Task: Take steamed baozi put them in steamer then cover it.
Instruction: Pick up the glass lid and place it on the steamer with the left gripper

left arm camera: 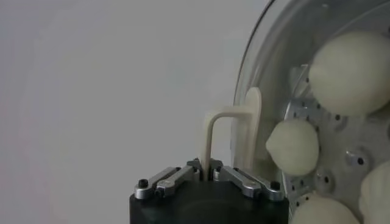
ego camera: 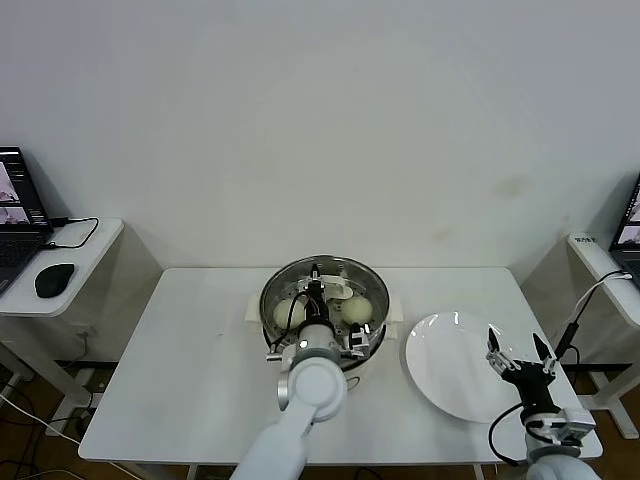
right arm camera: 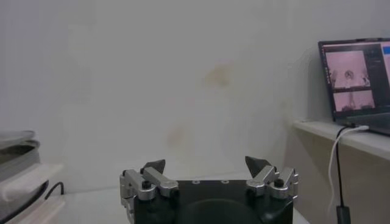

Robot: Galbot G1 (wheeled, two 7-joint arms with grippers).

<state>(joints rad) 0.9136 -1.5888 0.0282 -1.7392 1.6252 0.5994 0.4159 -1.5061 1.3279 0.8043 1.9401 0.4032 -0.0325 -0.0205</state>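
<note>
While your left gripper (left arm camera: pixel 208 176) clamps the cover (ego camera: pixel 323 296) by its handle (left arm camera: pixel 233 135), the steamer (ego camera: pixel 372 345) sits beneath it.
You see steamed baozi (left arm camera: pixel 294 147) inside the steamer; your right gripper (ego camera: pixel 520 355), jaws wide apart, waits beside the steamer over the plate (ego camera: pixel 440 370).

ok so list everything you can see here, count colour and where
baozi: four, cream-white, inside the steamer
steamer: one, shiny steel, table centre
cover: one, clear glass, cream handle, on the steamer
plate: one, white, bare, right of the steamer
table: one, white
laptops: two, on side desks left and right
mouse: one, black, left desk
left gripper: shut on the cover's handle
right gripper: open, over the plate's right edge
</note>
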